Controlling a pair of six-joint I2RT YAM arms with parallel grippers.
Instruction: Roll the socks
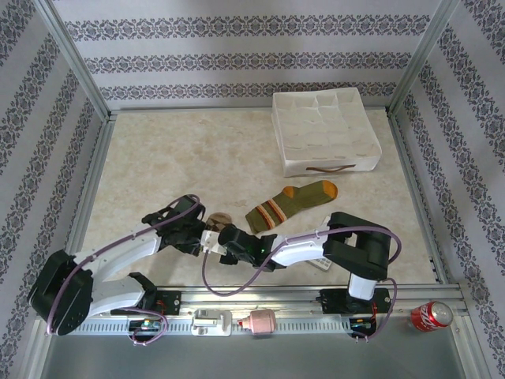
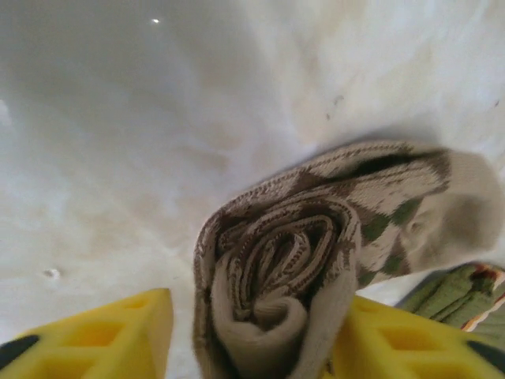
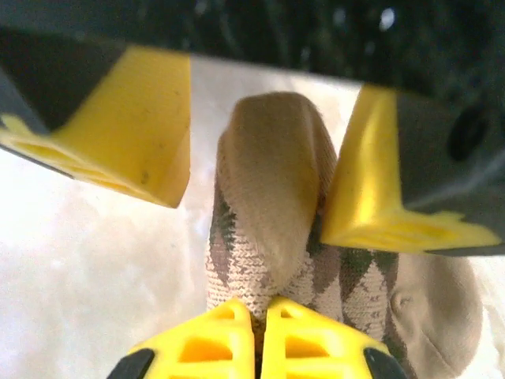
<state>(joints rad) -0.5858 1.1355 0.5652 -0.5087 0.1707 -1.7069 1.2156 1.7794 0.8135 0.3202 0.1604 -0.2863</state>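
Observation:
The brown-and-tan argyle sock (image 2: 276, 260) lies rolled into a tight coil on the table, its toe end trailing to the right. My left gripper (image 2: 252, 351) is open around the roll: its right finger (image 2: 394, 343) touches the fabric and its left finger (image 2: 102, 335) stands apart. From the opposite side my right gripper (image 3: 259, 335) is shut, pinching the outer layer of the argyle sock (image 3: 268, 197). In the top view both grippers (image 1: 203, 234) (image 1: 224, 238) meet at the roll (image 1: 218, 219). The olive sock with orange bands (image 1: 288, 204) lies flat just to the right.
A white divided fabric organizer (image 1: 327, 131) stands at the back right. A red soda can (image 1: 430, 316) sits outside the frame at the front right. Metal rails (image 1: 260, 294) edge the table, with patterned walls beyond.

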